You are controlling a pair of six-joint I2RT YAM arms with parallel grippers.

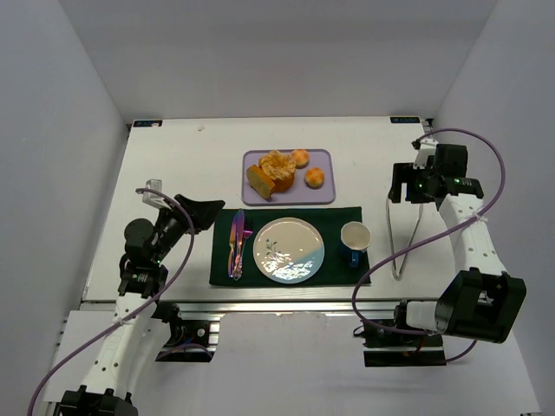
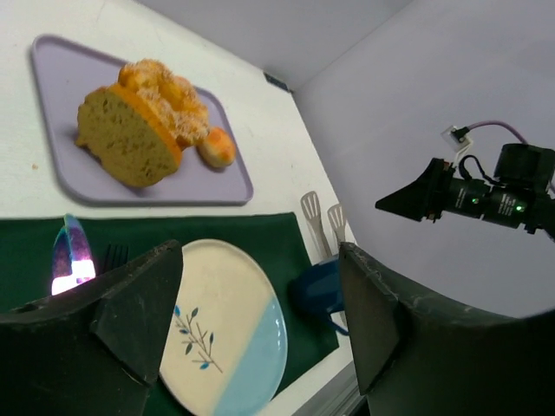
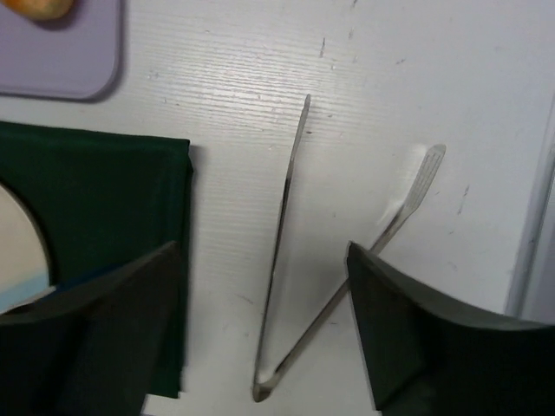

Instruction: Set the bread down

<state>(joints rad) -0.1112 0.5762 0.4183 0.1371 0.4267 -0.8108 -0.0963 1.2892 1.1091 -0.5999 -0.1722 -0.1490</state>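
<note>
Looking down from above, a white table [image 1: 173, 165] sits inside pale grey walls [image 1: 52, 130] on three sides. A dark green mat [image 1: 342, 217] lies close to the near edge of the table. On the mat are a round plate [image 1: 289, 250], a knife and fork [image 1: 237, 243] just left of the plate, and a mug [image 1: 355, 236] just right of it. Behind the mat, not quite touching it, is a purple tray [image 1: 290, 196]. The bread [image 1: 257, 180] lies on the left part of this tray, leaning against a big orange cake [image 1: 277, 166] – two small buns [image 1: 300, 158] sit to the right of the cake.

A wide strip of white table runs from the tray to the far wall. More white table shows on both sides of the mat. Metal tongs [image 1: 403, 243] lie flat on the right side, near the mat but apart from it, with the joined end toward the near edge.

The left gripper [image 2: 260, 251] hangs over the left end of the mat with its fingers spread apart, holding nothing. The right gripper [image 3: 260, 251] hangs above the tongs – its fingers are also spread apart and hold nothing.
</note>
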